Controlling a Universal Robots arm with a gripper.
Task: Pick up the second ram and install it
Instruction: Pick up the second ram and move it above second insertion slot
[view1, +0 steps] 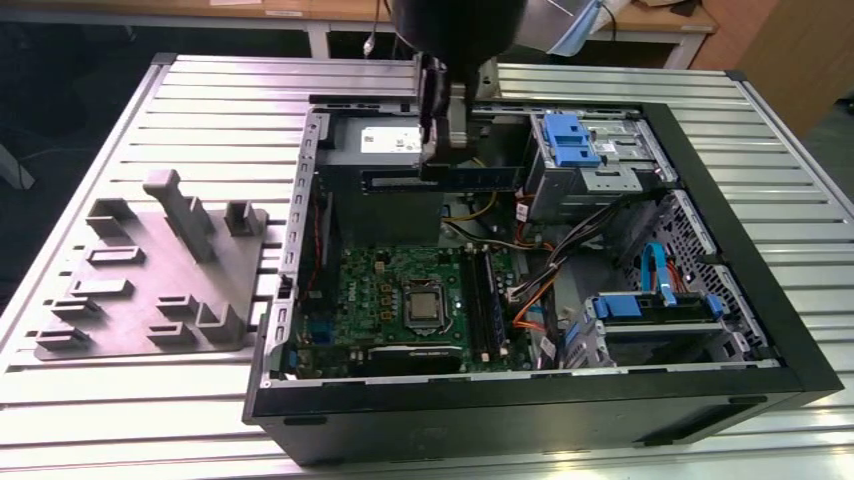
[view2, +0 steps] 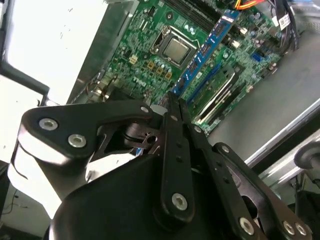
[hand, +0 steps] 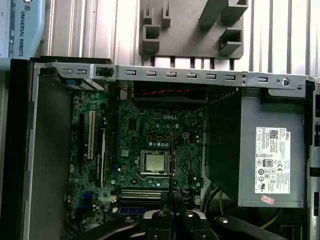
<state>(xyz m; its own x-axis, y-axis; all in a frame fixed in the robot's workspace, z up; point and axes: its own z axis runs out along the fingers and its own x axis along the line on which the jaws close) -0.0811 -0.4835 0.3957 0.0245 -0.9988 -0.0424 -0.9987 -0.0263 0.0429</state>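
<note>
The second ram (view1: 454, 178), a long thin dark stick, hangs level above the open computer case, over the green motherboard. My gripper (view1: 441, 168) comes down from above and is shut on the stick near its middle. In the second wrist view the ram (view2: 205, 52) looks blue and runs out from the shut fingertips of the gripper (view2: 174, 100), high over the green motherboard (view2: 145, 55). In the first wrist view the ram (hand: 172, 160) appears edge-on as a thin line ahead of the gripper (hand: 173, 194). The long black slots (view1: 487, 300) lie beside the processor (view1: 423, 303).
The grey moulded holder tray (view1: 160, 270) lies on the slatted table at the exterior view's left of the case. Blue drive cages (view1: 587, 140) and orange and black cables (view1: 541, 290) fill the case's other side. The case's black wall (view1: 534, 400) rims the front.
</note>
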